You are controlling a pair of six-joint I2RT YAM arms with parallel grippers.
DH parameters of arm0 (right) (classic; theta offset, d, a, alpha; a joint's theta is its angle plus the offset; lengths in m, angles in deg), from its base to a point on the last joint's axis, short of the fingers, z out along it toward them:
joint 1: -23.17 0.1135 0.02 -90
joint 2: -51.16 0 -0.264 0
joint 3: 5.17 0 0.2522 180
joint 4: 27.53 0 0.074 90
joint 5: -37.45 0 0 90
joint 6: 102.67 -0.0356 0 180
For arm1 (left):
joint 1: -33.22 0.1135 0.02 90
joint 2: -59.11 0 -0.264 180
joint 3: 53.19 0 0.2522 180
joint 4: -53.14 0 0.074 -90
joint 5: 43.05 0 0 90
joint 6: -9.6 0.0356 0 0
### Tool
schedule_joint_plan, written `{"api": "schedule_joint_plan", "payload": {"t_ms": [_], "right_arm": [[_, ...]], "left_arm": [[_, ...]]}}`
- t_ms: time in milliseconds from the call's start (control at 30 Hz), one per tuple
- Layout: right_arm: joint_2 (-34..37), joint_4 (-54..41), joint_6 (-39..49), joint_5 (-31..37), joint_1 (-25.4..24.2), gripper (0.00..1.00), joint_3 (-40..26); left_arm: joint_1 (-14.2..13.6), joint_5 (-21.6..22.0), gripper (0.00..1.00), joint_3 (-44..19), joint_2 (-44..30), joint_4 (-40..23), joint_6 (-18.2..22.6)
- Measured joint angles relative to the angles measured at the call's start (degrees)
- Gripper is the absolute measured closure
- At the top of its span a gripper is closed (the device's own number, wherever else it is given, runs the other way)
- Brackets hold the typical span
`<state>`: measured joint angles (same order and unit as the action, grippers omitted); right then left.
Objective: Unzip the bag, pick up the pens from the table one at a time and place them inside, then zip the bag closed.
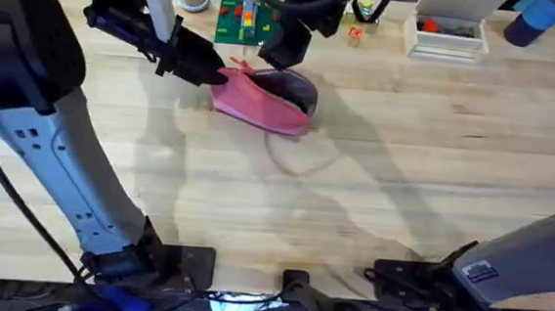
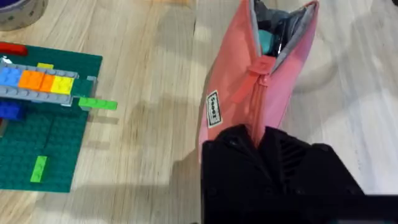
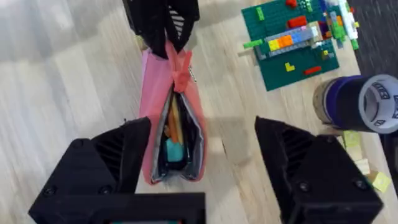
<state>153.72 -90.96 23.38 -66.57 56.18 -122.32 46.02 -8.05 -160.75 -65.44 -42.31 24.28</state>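
The pink bag (image 1: pixel 262 100) lies on the table (image 1: pixel 403 184) at the back, left of centre. Its mouth gapes at one end, showing dark lining. Inside I see an orange pen (image 3: pixel 174 124) beside a teal object (image 3: pixel 172 151). My left gripper (image 1: pixel 217 73) is shut on the bag's closed end (image 2: pixel 249 118), just behind the zipper pull (image 2: pixel 261 65). My right gripper (image 3: pixel 202 127) hovers above the open end (image 3: pixel 177 143), its fingers spread wide with nothing between them. In the overhead view the right gripper (image 1: pixel 287 43) hangs dark just behind the bag.
A green brick baseplate (image 1: pixel 243 21) with coloured bricks sits right behind the bag. A tape roll (image 3: pixel 360 102) and small wooden blocks stand beside it. A white box (image 1: pixel 447 35) is at the back right. Bare wood spreads across the front and right.
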Motion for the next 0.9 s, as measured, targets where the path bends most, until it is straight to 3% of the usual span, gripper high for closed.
{"api": "schedule_joint_plan", "payload": {"t_ms": [333,900], "right_arm": [[0.9,0.3,0.0,-2.4,1.0,0.005,0.0],[8.7,4.6,0.0,-8.2,1.0,0.005,0.0]], "left_arm": [[0.0,0.0,0.959,0.0,0.0,0.0,-0.2],[0.0,0.0,0.959,0.0,0.0,0.0,-0.2]]}}
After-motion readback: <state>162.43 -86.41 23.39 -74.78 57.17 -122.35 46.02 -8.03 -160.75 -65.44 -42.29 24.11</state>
